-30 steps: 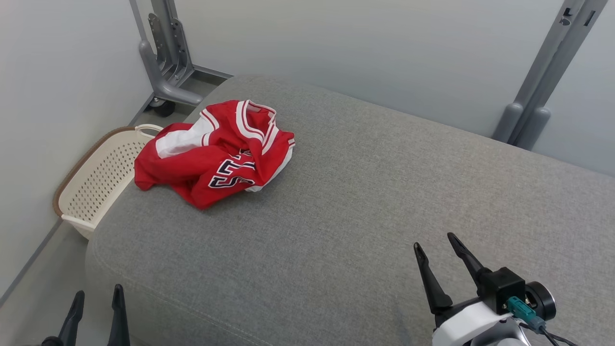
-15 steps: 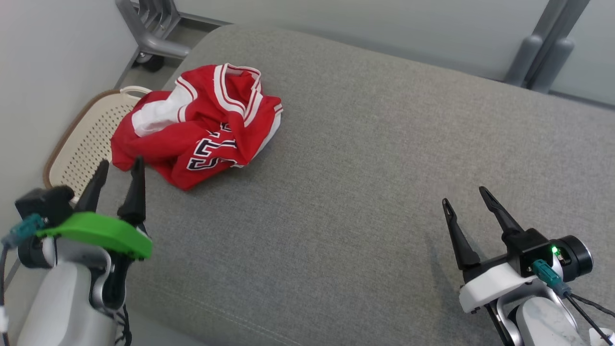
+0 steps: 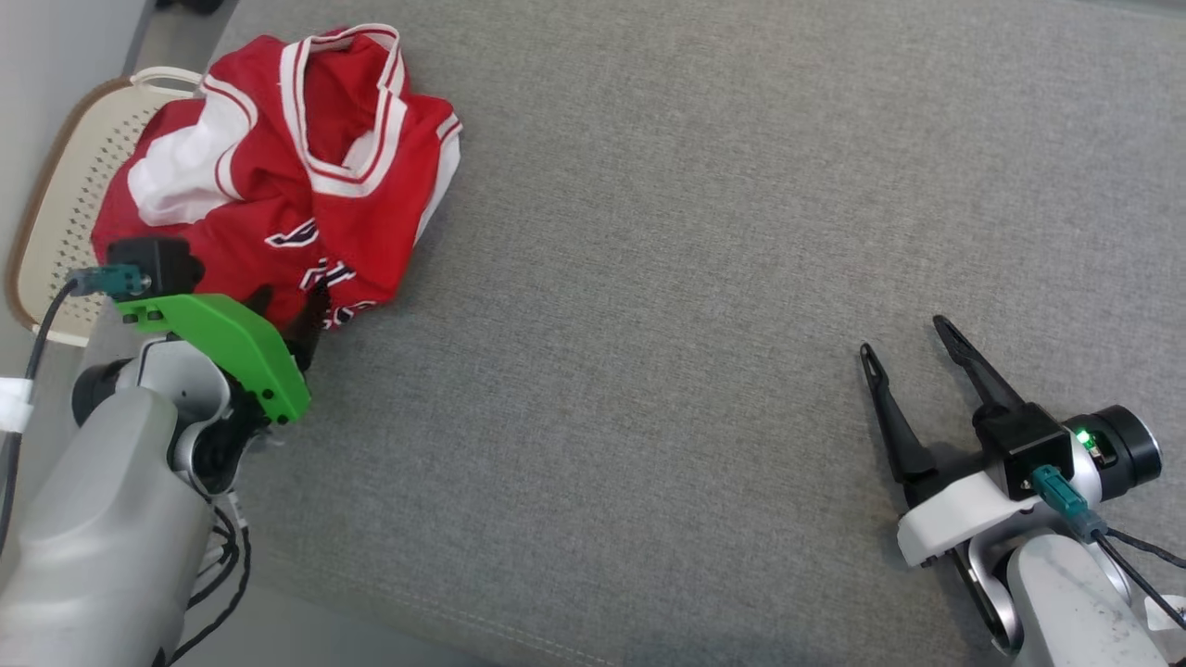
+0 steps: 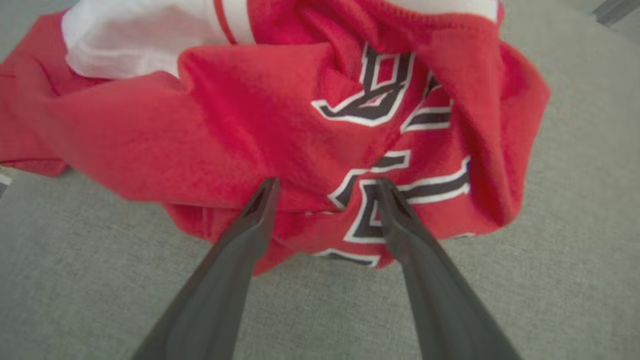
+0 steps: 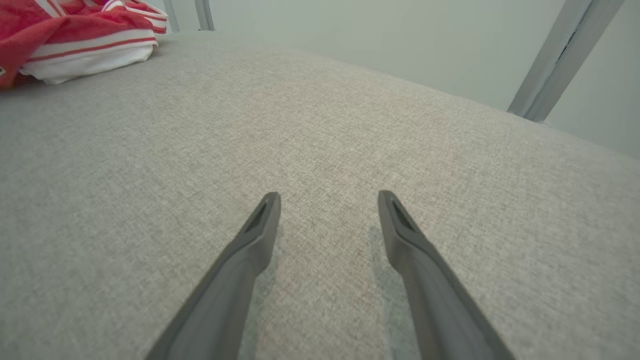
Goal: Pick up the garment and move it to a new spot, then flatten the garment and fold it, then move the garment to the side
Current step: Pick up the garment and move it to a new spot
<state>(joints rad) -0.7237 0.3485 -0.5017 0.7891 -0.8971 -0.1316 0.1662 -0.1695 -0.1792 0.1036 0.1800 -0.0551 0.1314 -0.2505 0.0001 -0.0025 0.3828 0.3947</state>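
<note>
The left gripper (image 3: 289, 304) has its jaws spread with nothing between them, and its tips sit at the near edge of the jersey (image 3: 278, 157); whether they touch the cloth I cannot tell. The jersey is a crumpled red heap at the left end of the grey surface (image 3: 667, 389), its left side just above the pale holed basket (image 3: 51, 213) that stands beside the surface. It should be light, soft and limp, so it will likely sag and trail from a single pinch, and the smooth sports cloth may slide out of a thin bite. A thick bunched fold, such as the one right ahead of the tips, looks like the safest hold for moving it. The white striped trim (image 3: 347, 176) round the neck seems thicker and firmer, which should suit it for pulling the jersey flat later. Dark block letters (image 4: 380, 95) edged in white cross the front, but creases break them up; one may be an R and no whole word reads, and I see no maker's tag. Well apart on the right, the right gripper (image 3: 903, 335) is likewise spread and empty, low over bare surface
</note>
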